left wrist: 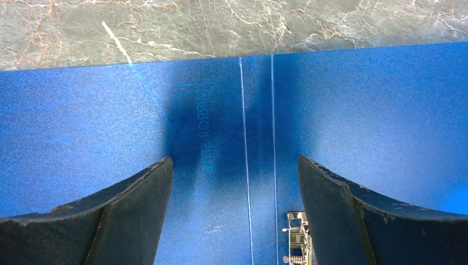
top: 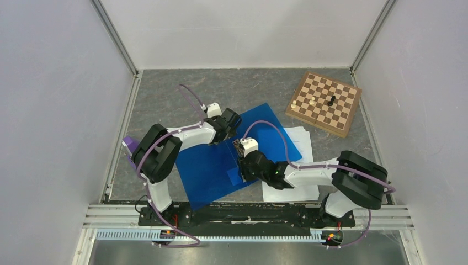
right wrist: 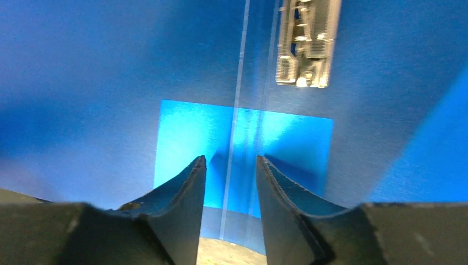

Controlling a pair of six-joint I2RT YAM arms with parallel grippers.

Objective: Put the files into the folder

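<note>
Both hands sat over the opened blue folder, with the papers still outside it.

The folder lay spread flat on the table, roughly in the middle. The left hand was at its far edge, fingers wide apart astride the spine crease. The right hand was at the near edge with only a narrow gap between its fingers and nothing in it, over a paler blue patch and just near of the metal clip. The white papers lay to the right, partly under the folder and the right arm. A chessboard stood at the far right.
</note>
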